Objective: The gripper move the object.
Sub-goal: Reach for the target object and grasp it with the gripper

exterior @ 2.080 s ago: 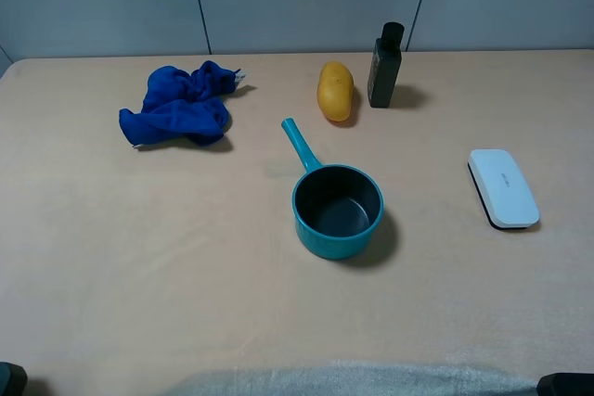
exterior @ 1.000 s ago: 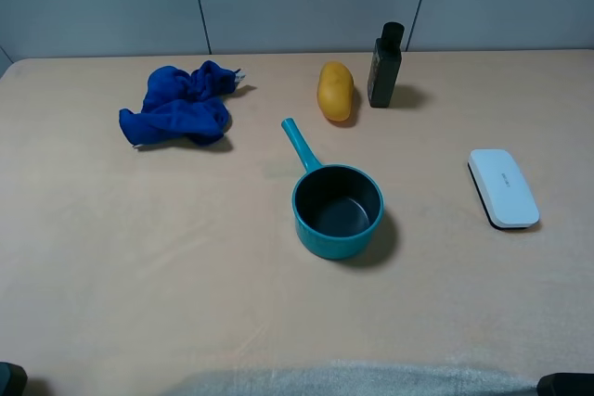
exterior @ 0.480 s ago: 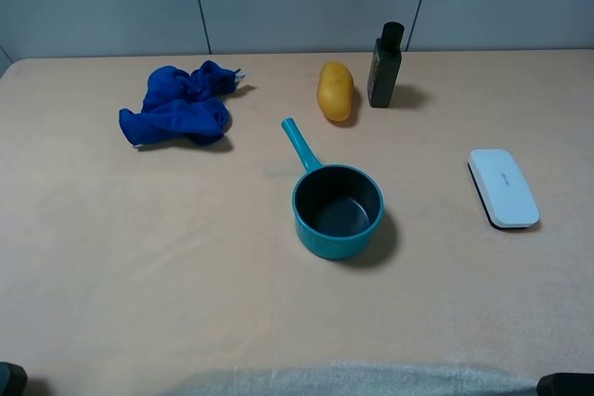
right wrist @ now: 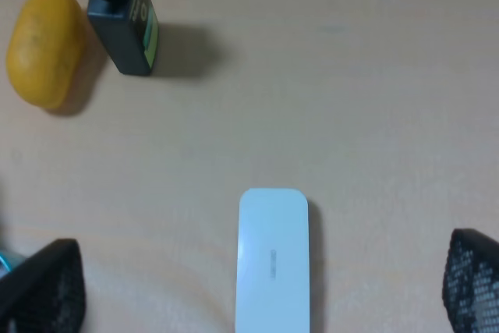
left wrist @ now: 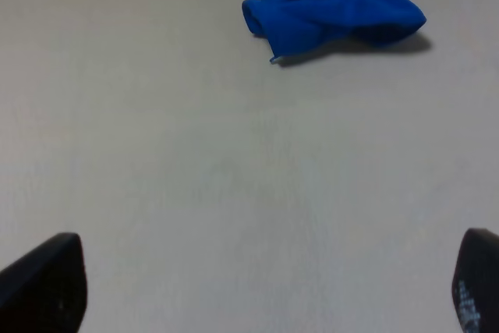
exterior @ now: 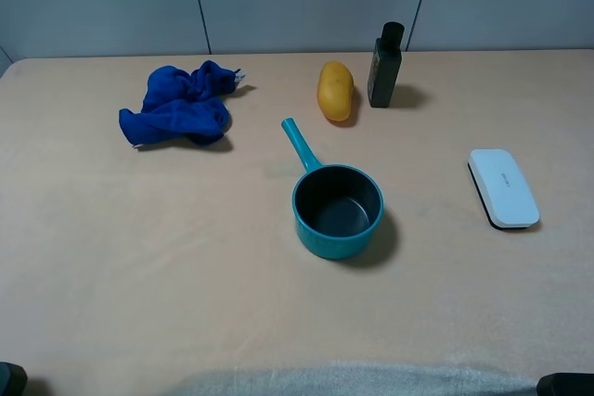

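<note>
The object, a small dark bottle (exterior: pixel 384 67) with a round black cap, stands upright at the far side of the table, right of centre. It also shows in the right wrist view (right wrist: pixel 125 21), with a green label on one side. My right gripper (right wrist: pixel 257 294) is open and empty, its fingertips (right wrist: pixel 39 290) wide apart, well short of the bottle and near the white box. My left gripper (left wrist: pixel 257 290) is open and empty over bare table, short of the blue cloth. In the high view only dark bits of the arms show at the bottom corners.
A yellow oval fruit-like thing (exterior: pixel 335 91) lies just left of the bottle. A teal saucepan (exterior: pixel 337 210) sits mid-table, handle pointing to the far left. A flat white box (exterior: pixel 502 187) lies at the right. A crumpled blue cloth (exterior: pixel 178 106) lies at the far left.
</note>
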`<state>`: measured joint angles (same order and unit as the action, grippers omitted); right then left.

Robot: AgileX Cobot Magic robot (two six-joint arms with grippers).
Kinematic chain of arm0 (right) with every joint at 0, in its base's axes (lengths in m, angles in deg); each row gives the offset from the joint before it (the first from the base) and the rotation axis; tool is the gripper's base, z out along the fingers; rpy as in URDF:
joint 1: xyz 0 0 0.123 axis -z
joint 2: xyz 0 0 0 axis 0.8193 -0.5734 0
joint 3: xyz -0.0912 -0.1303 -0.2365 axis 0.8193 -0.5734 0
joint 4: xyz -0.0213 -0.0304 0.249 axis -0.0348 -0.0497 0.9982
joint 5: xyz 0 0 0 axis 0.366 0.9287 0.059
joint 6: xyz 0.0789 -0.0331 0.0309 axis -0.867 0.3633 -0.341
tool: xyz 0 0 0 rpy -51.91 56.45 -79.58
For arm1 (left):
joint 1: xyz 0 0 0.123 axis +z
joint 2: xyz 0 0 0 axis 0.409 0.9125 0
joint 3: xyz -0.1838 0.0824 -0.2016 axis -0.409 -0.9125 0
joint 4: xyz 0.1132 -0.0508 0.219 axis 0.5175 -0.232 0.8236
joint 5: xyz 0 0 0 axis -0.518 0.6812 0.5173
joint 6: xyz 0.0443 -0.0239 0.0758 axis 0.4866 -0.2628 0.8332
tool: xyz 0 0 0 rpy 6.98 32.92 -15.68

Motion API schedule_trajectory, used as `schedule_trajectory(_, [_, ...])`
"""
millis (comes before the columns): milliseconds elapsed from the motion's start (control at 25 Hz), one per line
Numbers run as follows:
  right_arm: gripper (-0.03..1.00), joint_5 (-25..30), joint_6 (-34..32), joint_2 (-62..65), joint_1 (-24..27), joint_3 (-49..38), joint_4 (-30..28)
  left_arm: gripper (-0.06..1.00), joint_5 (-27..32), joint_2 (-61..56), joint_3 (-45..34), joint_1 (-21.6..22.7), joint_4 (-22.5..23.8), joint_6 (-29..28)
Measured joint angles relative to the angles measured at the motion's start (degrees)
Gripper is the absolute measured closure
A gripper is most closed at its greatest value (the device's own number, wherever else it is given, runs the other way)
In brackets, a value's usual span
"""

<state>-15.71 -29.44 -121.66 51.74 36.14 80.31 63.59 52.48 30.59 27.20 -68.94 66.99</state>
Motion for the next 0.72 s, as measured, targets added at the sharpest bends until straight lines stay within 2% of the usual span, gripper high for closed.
schedule_trajectory(200, [0.27,1.37,-0.27,-7.18,-2.69,5.19,-1.05,0.0,0.0,0.0,0.0,0.0,0.0,0.0])
schedule_trajectory(520, [0.27,5.49,-5.29,-19.84,-9.5,15.26,-5.74,0.0,0.0,0.0,0.0,0.0,0.0,0.0])
schedule_trajectory(720, [0.27,7.56,-7.12,-26.81,-10.42,21.67,-5.91,0.0,0.0,0.0,0.0,0.0,0.0,0.0])
